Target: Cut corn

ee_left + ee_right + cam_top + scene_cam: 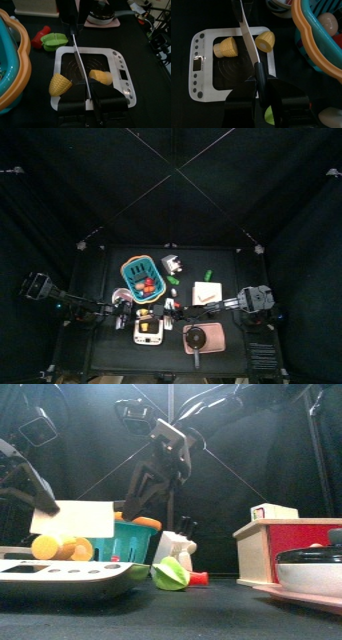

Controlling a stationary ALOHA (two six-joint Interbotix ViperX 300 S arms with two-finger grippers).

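The corn lies in two yellow pieces on the black plate of a white toy induction cooker, one piece (pixel 59 85) on each side (pixel 101 77) of a thin grey knife blade (pixel 77 55). My left gripper (pixel 93 100) is shut on the near end of the knife, which runs edge-on out from its jaws. In the right wrist view the same blade (pixel 248 35) stands between the corn pieces (pixel 226 47) (pixel 266 41), and my right gripper (pixel 261 85) is at its other end. From the front, the blade (pixel 74 519) stands above the corn (pixel 60 547).
The teal basket with an orange rim (pixel 140 278) holds toy food right beside the cooker (pixel 147 335). A green piece (pixel 53 41) and a red piece (pixel 41 32) lie past the cooker. A pan (pixel 203 338) and a red-and-white box (pixel 281 544) stand to the right.
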